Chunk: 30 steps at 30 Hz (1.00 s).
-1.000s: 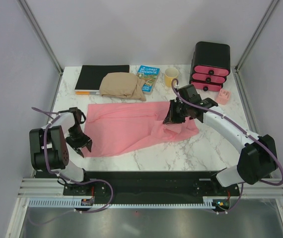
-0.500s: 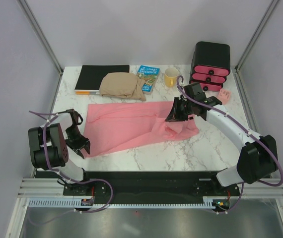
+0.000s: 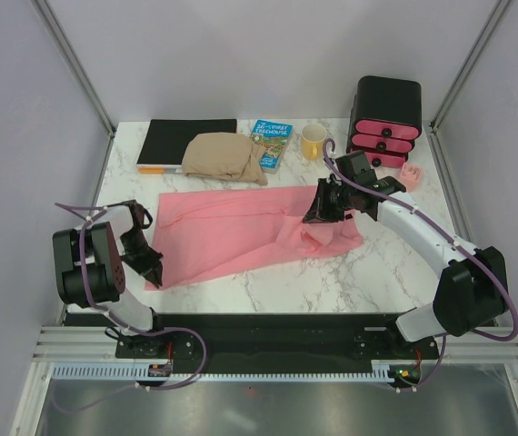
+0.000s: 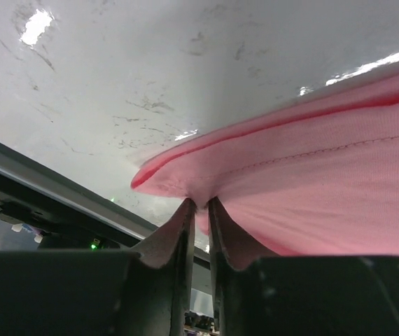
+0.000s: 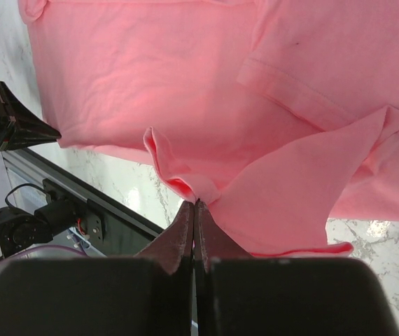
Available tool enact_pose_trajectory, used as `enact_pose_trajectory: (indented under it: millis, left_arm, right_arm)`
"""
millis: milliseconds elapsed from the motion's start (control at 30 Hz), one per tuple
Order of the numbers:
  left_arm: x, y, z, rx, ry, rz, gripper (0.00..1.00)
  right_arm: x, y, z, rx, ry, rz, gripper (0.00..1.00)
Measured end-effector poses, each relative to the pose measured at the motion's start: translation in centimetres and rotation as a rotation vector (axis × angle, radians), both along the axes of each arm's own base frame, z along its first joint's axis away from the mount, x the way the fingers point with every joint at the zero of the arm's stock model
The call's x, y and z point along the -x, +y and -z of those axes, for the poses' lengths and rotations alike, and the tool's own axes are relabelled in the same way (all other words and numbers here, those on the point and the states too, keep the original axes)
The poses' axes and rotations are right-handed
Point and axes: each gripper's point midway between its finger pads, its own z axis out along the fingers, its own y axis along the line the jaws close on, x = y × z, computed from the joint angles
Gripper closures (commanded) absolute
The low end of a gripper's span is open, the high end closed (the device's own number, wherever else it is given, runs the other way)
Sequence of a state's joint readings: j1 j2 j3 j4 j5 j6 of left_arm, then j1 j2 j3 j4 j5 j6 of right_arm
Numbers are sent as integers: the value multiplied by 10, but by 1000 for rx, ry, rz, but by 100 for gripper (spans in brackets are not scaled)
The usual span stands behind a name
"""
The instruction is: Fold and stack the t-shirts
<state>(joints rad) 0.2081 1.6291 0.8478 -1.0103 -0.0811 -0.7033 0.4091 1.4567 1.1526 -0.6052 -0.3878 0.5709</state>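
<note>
Both arm bases are bolted to a black rail (image 3: 268,329) at the near edge of a white marble table (image 3: 332,282). The left gripper (image 3: 153,271) is clenched on the near-left corner of the pink shirt (image 3: 223,232), with cloth pinched between its fingers. The shirt lies spread across the middle of the table and is rumpled at its right end. There the right gripper (image 3: 316,216) is clamped tight on a raised fold.

Along the far edge sit a black notebook (image 3: 186,139), a tan bundle (image 3: 225,156), a blue book (image 3: 272,141), a yellow mug (image 3: 313,142) and a black box (image 3: 387,100) with pink drawers. A small pink object (image 3: 410,175) lies just beside the box. Pale grey panels (image 3: 241,54) in metal frames wall the cell on three sides.
</note>
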Motion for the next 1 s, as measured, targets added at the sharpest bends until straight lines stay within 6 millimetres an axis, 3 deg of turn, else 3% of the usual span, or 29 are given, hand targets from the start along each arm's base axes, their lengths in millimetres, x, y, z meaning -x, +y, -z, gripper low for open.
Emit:
enact_pose_trajectory:
  millis: [167, 633, 733, 1000]
  left_arm:
    - [0, -1, 1, 13, 20, 6, 98]
    - [-1, 0, 1, 29, 55, 33, 98]
    - [-14, 3, -1, 16, 13, 38, 98]
    - [-77, 17, -15, -17, -194, 87, 98]
  right_arm:
    - [0, 0, 1, 1, 2, 0, 100]
    - [-6, -9, 6, 36, 3, 18, 100]
    - [-12, -13, 1, 57, -17, 27, 100]
    - [-35, -16, -18, 88, -93, 13, 100]
